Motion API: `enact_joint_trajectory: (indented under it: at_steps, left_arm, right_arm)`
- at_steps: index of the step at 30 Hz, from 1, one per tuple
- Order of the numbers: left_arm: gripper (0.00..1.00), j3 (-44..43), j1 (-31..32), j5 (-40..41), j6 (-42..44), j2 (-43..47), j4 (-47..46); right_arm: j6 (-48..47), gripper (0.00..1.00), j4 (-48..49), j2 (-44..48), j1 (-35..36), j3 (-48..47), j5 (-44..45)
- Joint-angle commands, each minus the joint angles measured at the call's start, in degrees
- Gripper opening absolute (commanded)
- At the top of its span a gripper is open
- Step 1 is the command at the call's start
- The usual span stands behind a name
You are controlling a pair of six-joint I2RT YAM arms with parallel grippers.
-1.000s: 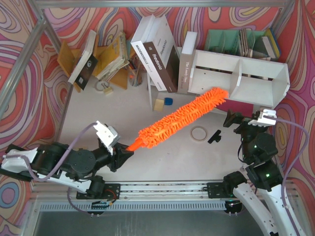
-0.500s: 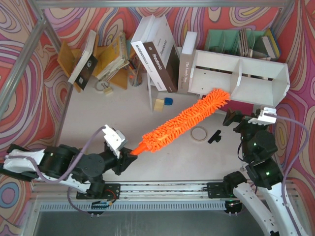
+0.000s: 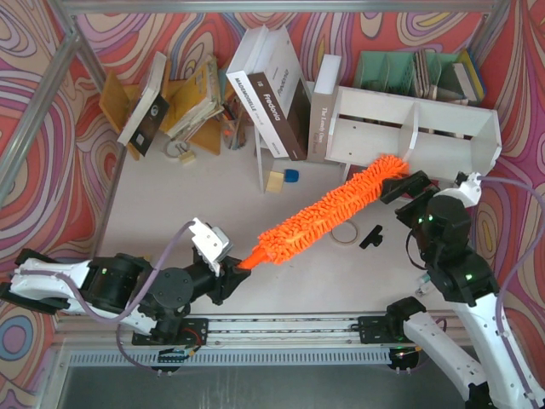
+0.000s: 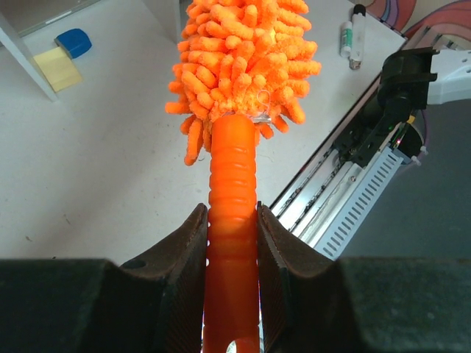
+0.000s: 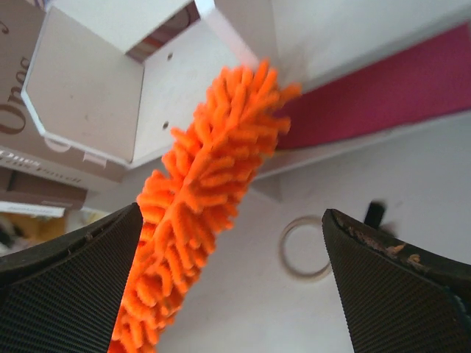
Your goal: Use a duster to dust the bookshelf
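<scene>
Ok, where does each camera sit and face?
Top external: above and behind the arms, facing down on the table; both arms show.
Left wrist: on the left arm, facing along the duster handle; left jaws shut on it.
Right wrist: facing the duster's head at the bookshelf; right jaws open, framing it.
All share the duster.

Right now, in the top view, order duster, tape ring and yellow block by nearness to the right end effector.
1. duster: tip at the right end effector.
2. tape ring: a little to its left.
3. yellow block: farther left, by the books.
</scene>
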State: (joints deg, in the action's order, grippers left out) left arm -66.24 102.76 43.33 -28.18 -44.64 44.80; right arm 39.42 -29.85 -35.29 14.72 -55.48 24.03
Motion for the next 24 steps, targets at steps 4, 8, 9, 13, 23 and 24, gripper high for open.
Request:
enact_joint_trajectory:
  at_steps: [4,8,9,13,23,24]
  left_arm:
    - [0.0,0.9,-0.2,2.6,3.9,-0.2,-7.6]
    - [0.0,1.3,-0.2,2.0,5.0,-0.3,-9.6]
    - [0.0,1.5,-0.2,1.8,5.2,-0.3,-10.1]
    - [0.0,2.0,-0.2,1.3,5.9,-1.1,-11.7]
    - [0.0,2.3,-0.1,-1.0,8.0,-2.2,-16.6]
    - [0.0,2.3,-0.1,-0.9,8.1,-2.3,-16.8]
  right_arm:
    - [22.4,0.99,0.1,-0.3,0.2,4.4,-12.3]
    - [25.4,0.99,6.3,-2.2,0.2,7.6,-15.5]
    - [25.9,0.98,7.4,-2.5,0.2,8.0,-16.2]
    - [27.5,0.99,11.5,-2.4,0.2,9.4,-17.0]
    - [31.0,0.83,17.0,-6.1,0.2,11.2,-17.8]
    - [31.0,0.8,17.6,-6.5,0.2,11.2,-17.7]
